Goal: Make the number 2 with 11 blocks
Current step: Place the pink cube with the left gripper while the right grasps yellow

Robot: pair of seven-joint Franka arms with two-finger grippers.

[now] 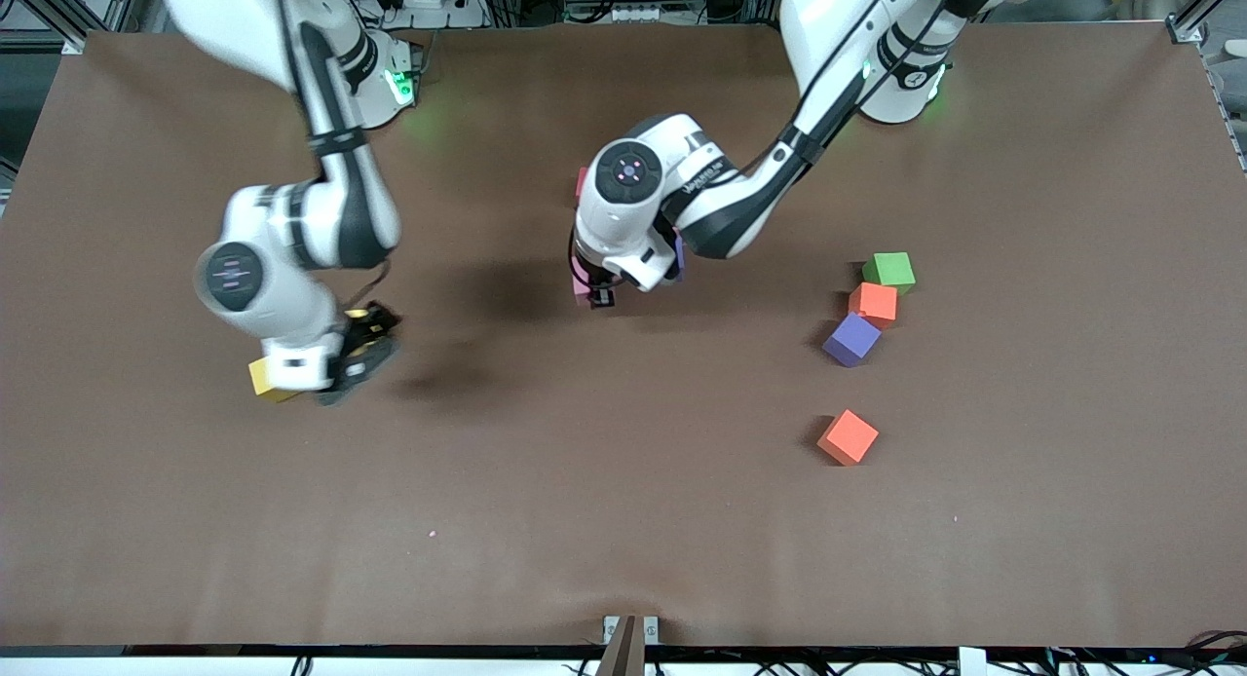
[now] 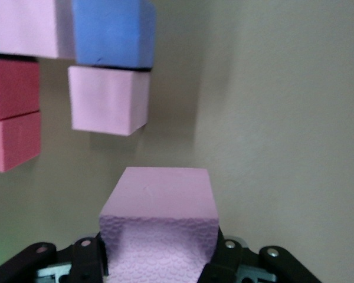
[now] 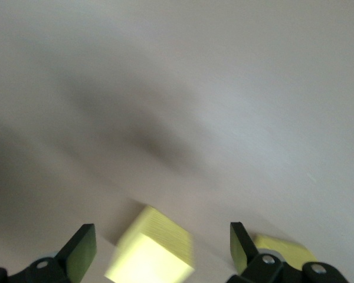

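My left gripper (image 1: 596, 294) is shut on a pink block (image 2: 159, 224) and holds it low over the middle of the table. Just past it lie set blocks: a pink one (image 2: 109, 100), a blue-purple one (image 2: 112, 32), another pink (image 2: 26, 26) and two red ones (image 2: 12, 88), mostly hidden under the left hand in the front view. My right gripper (image 3: 159, 247) stands open over a yellow block (image 1: 265, 379), its fingers clear of the block's sides. A second yellow block (image 3: 283, 247) lies beside it. Toward the left arm's end lie a purple block (image 1: 852, 338) and two orange-red ones (image 1: 874, 302) (image 1: 848, 436).
A green cube (image 1: 890, 270) touches the orange-red block farthest from the front camera. The brown table (image 1: 623, 520) stretches wide between the two arms and down to its front edge.
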